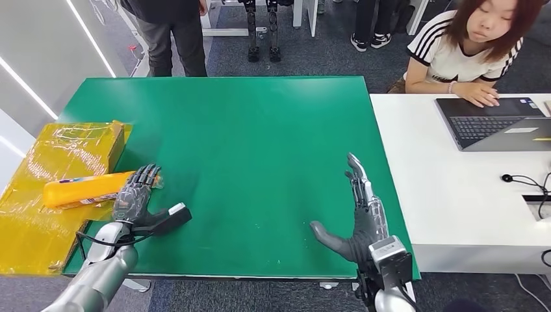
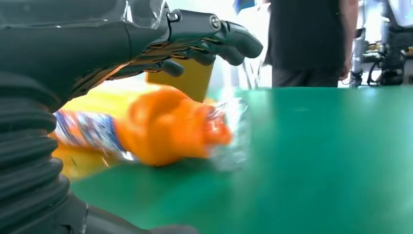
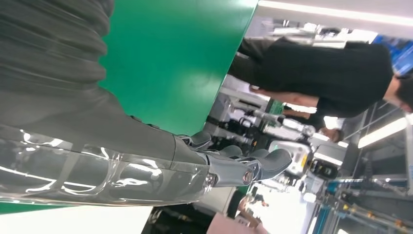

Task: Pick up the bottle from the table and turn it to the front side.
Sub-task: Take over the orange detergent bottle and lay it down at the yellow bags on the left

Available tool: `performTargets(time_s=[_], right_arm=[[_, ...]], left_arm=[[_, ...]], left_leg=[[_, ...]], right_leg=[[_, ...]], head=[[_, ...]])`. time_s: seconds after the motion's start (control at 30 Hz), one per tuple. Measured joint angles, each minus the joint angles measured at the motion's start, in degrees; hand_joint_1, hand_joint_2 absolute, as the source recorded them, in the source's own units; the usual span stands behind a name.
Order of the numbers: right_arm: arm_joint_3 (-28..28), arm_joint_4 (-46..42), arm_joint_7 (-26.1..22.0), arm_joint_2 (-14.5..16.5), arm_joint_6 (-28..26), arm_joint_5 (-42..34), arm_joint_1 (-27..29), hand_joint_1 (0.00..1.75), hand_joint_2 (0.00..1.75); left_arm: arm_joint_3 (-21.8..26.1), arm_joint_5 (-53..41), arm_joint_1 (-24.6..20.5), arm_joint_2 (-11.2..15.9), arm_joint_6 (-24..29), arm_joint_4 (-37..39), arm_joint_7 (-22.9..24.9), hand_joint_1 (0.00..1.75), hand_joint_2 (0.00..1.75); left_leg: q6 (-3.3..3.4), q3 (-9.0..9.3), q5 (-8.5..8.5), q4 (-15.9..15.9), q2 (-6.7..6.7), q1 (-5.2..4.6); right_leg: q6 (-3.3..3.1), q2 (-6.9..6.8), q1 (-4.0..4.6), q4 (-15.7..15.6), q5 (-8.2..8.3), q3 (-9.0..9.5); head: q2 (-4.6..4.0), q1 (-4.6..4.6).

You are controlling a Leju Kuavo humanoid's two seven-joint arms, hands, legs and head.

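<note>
Head view: bottle [image 1: 88,188] lying flat under left robot hand [image 1: 135,195], fingers spread, not gripping.

The bottle [image 1: 88,189] lies on its side at the left edge of the worktop [image 1: 247,136], one end over the wrapped box [image 1: 58,169] standing against that edge and the other end under the fingers of the left hand [image 1: 134,195]. The right hand [image 1: 360,214] is well apart, near the worktop's front right corner, fingers pointing away from the robot. A second table [image 1: 455,208] adjoins on the right, carrying a laptop [image 1: 494,123] at its far side, with a person [image 1: 471,45] seated behind it and another person [image 1: 172,32] standing beyond the worktop's far left.
</note>
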Motion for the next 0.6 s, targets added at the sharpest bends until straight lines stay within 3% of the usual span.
performTargets(time_s=[0.13,0.27,0.43,0.6], right_arm=[[-0.31,-0.22,0.15,0.00,-0.27,-0.29,0.81,0.00,1.75],[-0.38,0.44,-0.06,0.00,0.03,-0.79,0.75,0.00,1.75],[-0.34,2.26,-0.50,0.02,-0.05,-1.40,0.05,0.00,1.75],[0.05,3.90,-1.42,0.14,-0.75,-1.64,-0.31,0.00,1.75]], left_arm=[[4.42,13.83,-0.30,-4.61,-4.26,-3.93,-2.95,0.00,1.75],[4.95,19.65,1.08,-7.07,-2.52,-13.27,-4.79,0.00,1.75],[2.99,20.05,2.62,-8.79,1.05,-27.85,-4.42,0.00,1.75],[-1.59,18.36,0.67,-10.46,-0.65,-38.15,0.31,0.00,1.75]], left_leg=[[0.02,-0.07,0.01,0.01,-0.05,0.00],[0.03,-0.08,0.01,0.01,-0.01,0.00],[0.03,-0.09,0.01,0.01,-0.05,0.01],[0.08,-0.11,0.06,0.03,-0.08,0.00]], right_leg=[[0.02,-0.04,0.00,0.00,0.01,0.01],[0.00,0.01,-0.01,0.00,0.04,-0.01],[0.00,-0.04,-0.01,0.00,0.04,-0.02],[0.02,-0.09,-0.01,0.00,0.05,-0.03]], head=[[0.00,0.00],[0.00,0.00],[0.00,-0.01],[0.00,0.00]])
